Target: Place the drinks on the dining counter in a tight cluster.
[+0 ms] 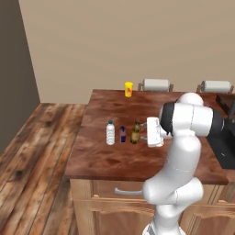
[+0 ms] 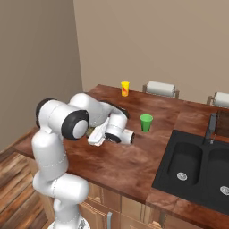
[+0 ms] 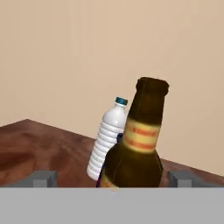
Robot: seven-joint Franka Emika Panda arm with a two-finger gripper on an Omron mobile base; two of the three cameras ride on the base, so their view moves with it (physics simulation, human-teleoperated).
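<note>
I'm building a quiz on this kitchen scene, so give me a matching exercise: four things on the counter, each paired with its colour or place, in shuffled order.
Things:
1. water bottle
2. amber bottle
3. cup
4. green object

Descriptions:
A. yellow, by the counter's far edge
B. left end of the bottle row in the left base view
C. nearest the gripper
D. near the sink

Pairs: 1-B, 2-C, 3-A, 4-D

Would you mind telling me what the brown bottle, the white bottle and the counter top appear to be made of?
The brown bottle looks like glossy amber glass: dark, translucent, with sheen and a yellow label. The white bottle seems to be ribbed plastic, given its ridged sides and teal cap, though it looks opaque here. The counter top appears to be polished reddish-brown wood with visible grain.
</note>
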